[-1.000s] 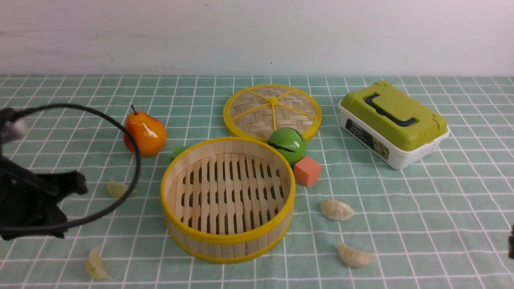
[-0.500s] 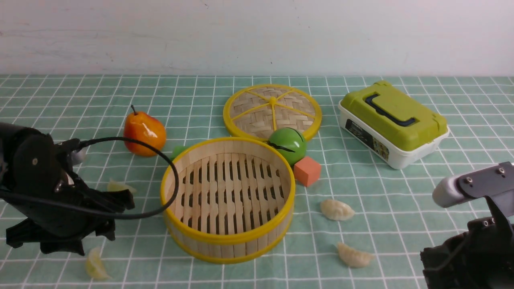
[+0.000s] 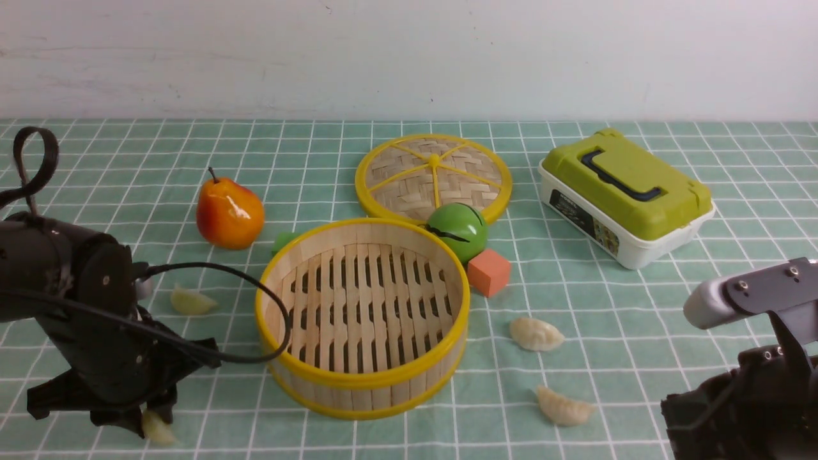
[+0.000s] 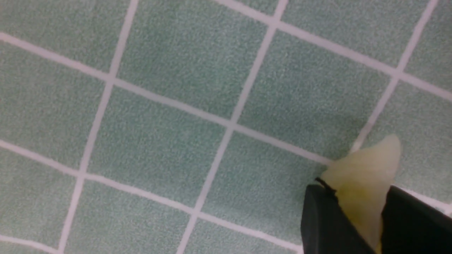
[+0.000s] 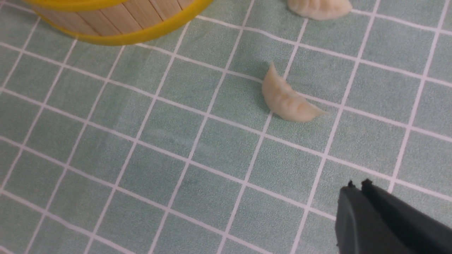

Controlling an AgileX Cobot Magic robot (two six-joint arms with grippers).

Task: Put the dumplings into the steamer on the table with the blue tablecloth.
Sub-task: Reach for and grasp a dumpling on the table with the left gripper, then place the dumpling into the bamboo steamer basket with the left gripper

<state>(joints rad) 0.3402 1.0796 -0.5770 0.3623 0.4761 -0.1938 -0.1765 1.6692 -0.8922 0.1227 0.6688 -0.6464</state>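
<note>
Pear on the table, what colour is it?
The pear is shiny orange-red; front view shows it best.

The tabletop (image 3: 639, 358) is wholly covered by a pale teal cloth (image 3: 96, 147) with a thin white grid. Near its middle stands the round bamboo steamer (image 3: 364, 390), its slatted floor showing. Just behind it lies a flat woven lid (image 3: 433, 174) with a yellow rim. A green ball (image 3: 457, 231) sits at the lid's near edge, with an orange cube (image 3: 489, 272) just beside the ball. A small green piece (image 3: 284, 241) peeks out behind the steamer's left side. A pear (image 3: 230, 214) stands to the left, and a green-lidded box (image 3: 626, 195) far to the right. The first yellow-green dumpling (image 3: 190, 301) lies left of the steamer. The second yellow-green dumpling (image 3: 158, 429) is at the near left, mostly hidden. Right of the steamer lie the farther cream dumpling (image 3: 535, 334) and the nearer cream dumpling (image 3: 562, 407), apart from each other.
</note>
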